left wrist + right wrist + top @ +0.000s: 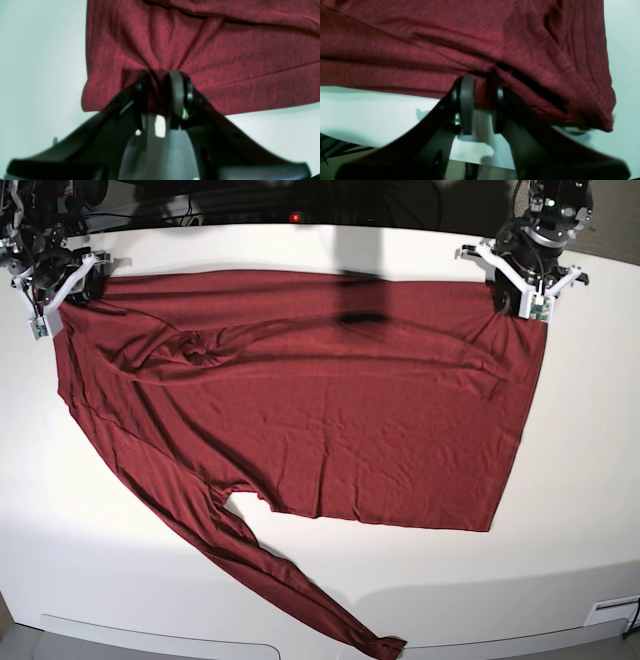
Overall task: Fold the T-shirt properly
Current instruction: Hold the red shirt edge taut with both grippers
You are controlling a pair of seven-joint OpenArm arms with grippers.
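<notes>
The maroon T-shirt [320,400] lies spread wide and wrinkled across the white table, one long sleeve [290,580] trailing toward the front edge. At the far right corner of the cloth my left gripper [520,305] is shut on a bunched fold. The left wrist view shows that pinch close up: the left gripper [160,77] holds T-shirt [225,50] fabric gathered between its dark fingers [176,95]. My right gripper [62,295] clamps the far left corner. In the right wrist view, the right gripper [482,85] has the T-shirt [420,37] edge squeezed between its pads [467,100].
The white table [580,480] extends past the shirt on the right and along the front. Dark equipment and cables sit behind the table's far edge [300,205]. A dark shadow [355,310] falls on the shirt's upper middle.
</notes>
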